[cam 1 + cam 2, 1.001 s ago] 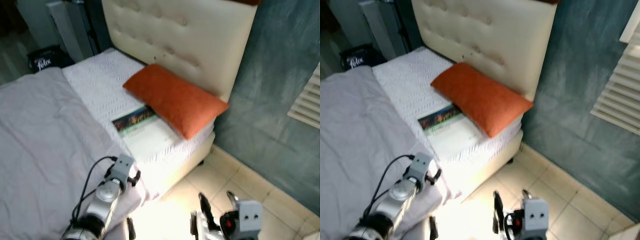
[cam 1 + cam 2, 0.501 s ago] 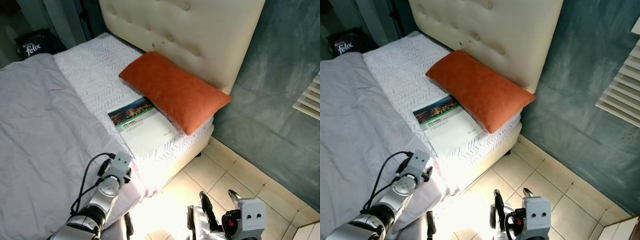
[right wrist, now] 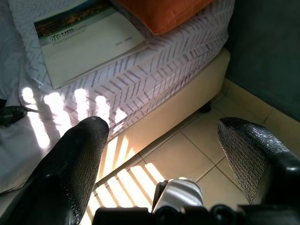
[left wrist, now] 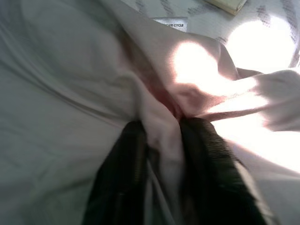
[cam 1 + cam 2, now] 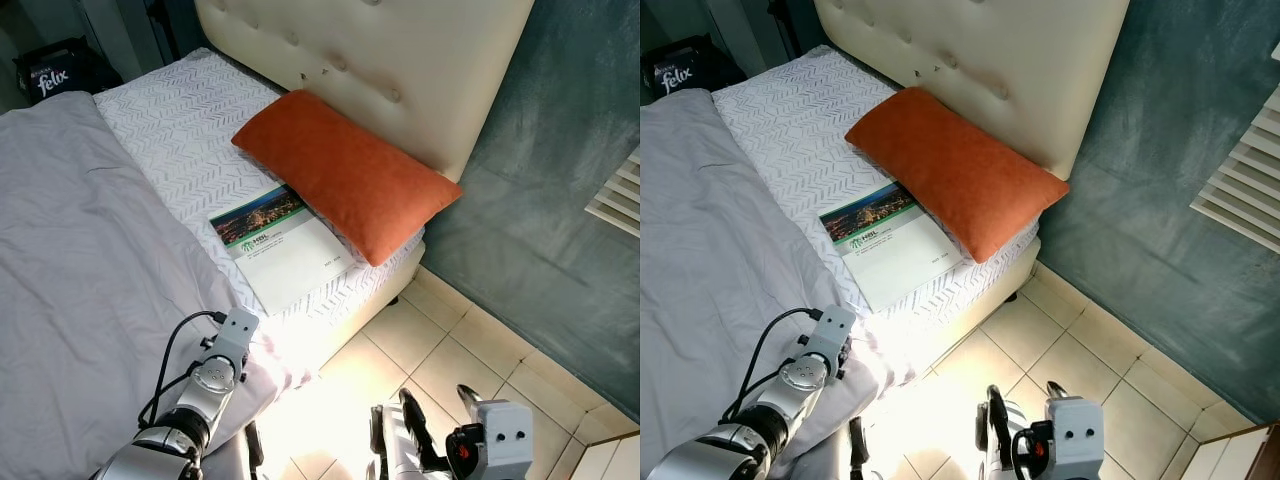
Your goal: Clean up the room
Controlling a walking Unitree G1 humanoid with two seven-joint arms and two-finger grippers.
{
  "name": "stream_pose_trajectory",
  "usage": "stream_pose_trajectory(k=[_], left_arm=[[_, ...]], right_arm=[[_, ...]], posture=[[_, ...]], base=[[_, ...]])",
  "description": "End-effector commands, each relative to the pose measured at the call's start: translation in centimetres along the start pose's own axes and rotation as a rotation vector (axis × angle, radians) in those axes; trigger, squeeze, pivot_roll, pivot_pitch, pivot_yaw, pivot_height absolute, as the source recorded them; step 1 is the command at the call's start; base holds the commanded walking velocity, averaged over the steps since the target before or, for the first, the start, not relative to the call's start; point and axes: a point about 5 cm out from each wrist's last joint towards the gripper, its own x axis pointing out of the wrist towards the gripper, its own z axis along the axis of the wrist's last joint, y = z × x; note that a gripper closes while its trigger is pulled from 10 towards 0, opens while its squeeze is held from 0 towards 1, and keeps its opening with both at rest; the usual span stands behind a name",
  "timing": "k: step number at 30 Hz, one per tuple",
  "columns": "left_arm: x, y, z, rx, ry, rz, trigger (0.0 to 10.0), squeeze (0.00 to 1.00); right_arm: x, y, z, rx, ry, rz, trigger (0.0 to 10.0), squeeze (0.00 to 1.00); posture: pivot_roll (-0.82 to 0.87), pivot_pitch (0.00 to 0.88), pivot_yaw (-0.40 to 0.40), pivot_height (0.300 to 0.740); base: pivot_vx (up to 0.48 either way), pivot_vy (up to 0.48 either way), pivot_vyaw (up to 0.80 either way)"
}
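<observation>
A grey blanket (image 5: 80,250) covers the near part of the bed. My left gripper (image 4: 164,125) is shut on a bunched fold of it at the bed's side edge; the left arm's wrist (image 5: 234,330) lies on the blanket there. A book (image 5: 285,250) with a green and white cover lies flat on the white patterned sheet (image 5: 170,120), partly tucked under an orange pillow (image 5: 345,175). My right gripper (image 5: 435,405) hangs open over the floor tiles beside the bed, its fingers (image 3: 86,140) wide apart with nothing between them.
A cream tufted headboard (image 5: 400,60) stands behind the pillow. A blue-green wall (image 5: 560,150) with white slats (image 5: 615,195) closes the right side. Beige floor tiles (image 5: 440,340) run between bed and wall. A black "felix" bag (image 5: 50,75) sits beyond the bed.
The whole picture has shifted, so the camera moved: the bed head now sits higher and is cut off more by the top of the view. My left gripper stays on the blanket edge, and the right gripper stays open.
</observation>
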Motion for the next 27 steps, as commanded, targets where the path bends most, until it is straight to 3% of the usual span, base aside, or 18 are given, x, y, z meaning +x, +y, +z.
stream_pose_trajectory(k=[1,8,10,14,16,22,27], left_arm=[[-0.2,-0.7,-1.7,-0.005,0.076,-0.036,0.0,0.0],[-0.2,-1.2,-1.5,0.016,0.061,-0.076,0.0,0.0],[-0.3,-1.0,-1.6,-0.003,0.049,-0.087,0.0,0.0],[-0.4,0.1,-2.2,-0.021,0.039,-0.076,0.0,0.0],[-0.5,0.9,-2.3,-0.068,-0.008,-0.087,0.0,0.0],[-1.1,2.6,-2.1,-0.105,-0.149,-0.108,0.0,0.0],[-1.7,3.9,-2.5,-0.128,-0.207,-0.093,0.0,0.0]], right_arm=[[-0.1,-0.2,-0.2,0.005,0.017,-0.005,10.0,0.0],[0.8,-0.4,0.0,0.009,0.001,-0.007,10.0,0.0],[1.8,-0.6,0.2,0.013,-0.015,-0.008,10.0,0.0],[2.9,-0.7,0.3,0.016,-0.034,-0.005,10.0,0.0],[3.6,-0.8,0.4,0.016,-0.049,0.002,10.0,0.0],[5.1,-1.3,0.5,0.019,-0.071,-0.003,10.0,0.0],[6.2,-1.5,0.5,0.021,-0.08,0.01,10.0,0.0]], posture=[[-0.25,0.182,0.012,0.621],[-0.24,0.147,0.019,0.621],[-0.22,0.107,0.024,0.621],[-0.21,0.062,0.033,0.621],[-0.19,0.006,0.047,0.621],[-0.14,0.0,0.054,0.621],[-0.1,0.0,0.046,0.621]], base=[[0.0,0.0,0.0],[0.0,0.0,0.0],[0.0,0.0,0.0],[0.0,0.0,0.0],[0.0,0.0,0.0],[0.0,0.0,0.0],[0.0,0.0,0.0]])
